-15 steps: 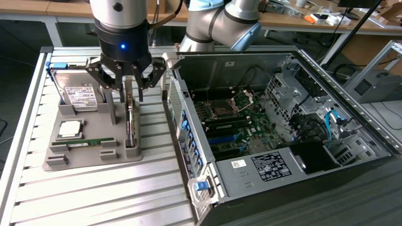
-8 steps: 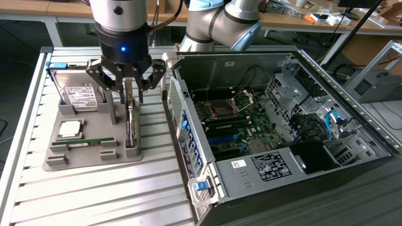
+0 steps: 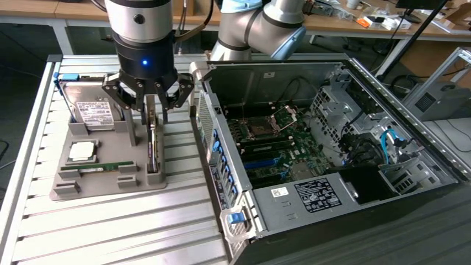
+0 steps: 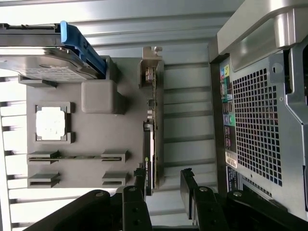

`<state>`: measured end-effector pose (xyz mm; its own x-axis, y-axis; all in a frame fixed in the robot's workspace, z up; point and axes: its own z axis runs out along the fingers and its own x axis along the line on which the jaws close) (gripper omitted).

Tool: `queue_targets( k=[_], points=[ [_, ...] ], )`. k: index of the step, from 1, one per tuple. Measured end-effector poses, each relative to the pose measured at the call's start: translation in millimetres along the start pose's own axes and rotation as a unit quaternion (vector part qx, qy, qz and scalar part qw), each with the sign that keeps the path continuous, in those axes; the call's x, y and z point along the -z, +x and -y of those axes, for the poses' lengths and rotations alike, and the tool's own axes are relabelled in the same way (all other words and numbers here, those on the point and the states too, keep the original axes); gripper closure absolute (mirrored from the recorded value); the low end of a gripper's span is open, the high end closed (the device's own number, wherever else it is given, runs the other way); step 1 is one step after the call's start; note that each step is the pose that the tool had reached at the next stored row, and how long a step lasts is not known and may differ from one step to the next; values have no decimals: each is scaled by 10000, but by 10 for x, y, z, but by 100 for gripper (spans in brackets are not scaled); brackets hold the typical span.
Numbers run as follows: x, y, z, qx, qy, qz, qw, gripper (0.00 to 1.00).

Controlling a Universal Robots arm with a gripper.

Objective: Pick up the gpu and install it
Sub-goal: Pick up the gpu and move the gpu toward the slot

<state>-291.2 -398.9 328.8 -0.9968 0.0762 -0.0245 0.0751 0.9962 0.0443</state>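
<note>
In the exterior view the gripper (image 3: 151, 109) hangs over a grey holder tray (image 3: 110, 190). The tray lies on a slatted metal table (image 3: 110, 232), to the exterior view's left of an open computer case (image 3: 250, 83). The jaws stand open, with one finger on each side of the top edge of the gpu (image 3: 152, 144), and they are not closed on it. The gpu stands upright on its long edge in a slot at the side of the tray nearest the case. Further to the exterior view's left, the tray holds a hard drive (image 3: 92, 113) propped up at the far end. A square processor chip (image 3: 81, 150) sits nearer, and a green memory stick (image 3: 103, 165) nearer still. This view also looks down into the case at the motherboard (image 3: 272, 149), some blue cables (image 3: 390, 141) and a labelled power supply (image 3: 316, 196).

The wrist view looks along the gpu (image 4: 153, 130) edge-on. It is a thin dark card with a small green logo and a silvery bracket (image 4: 151, 62) at its far end. The gripper's two dark fingers (image 4: 188, 185) stand apart with the card's near end in the gap. The card is close to one finger and clear of the other, and I cannot tell whether it touches the closer one. This view adds the outside of the case, with a perforated grille (image 4: 255, 125) and a column of coloured sockets (image 4: 226, 91) just beside the tray. It also shows a blue tab (image 4: 79, 43) on the hard drive.
</note>
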Motion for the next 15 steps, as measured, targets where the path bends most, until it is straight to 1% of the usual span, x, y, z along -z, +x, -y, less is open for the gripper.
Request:
queue_targets(
  k=[15],
  points=[
    [-82,2,4,0,0,0,10000,58]
  ],
)
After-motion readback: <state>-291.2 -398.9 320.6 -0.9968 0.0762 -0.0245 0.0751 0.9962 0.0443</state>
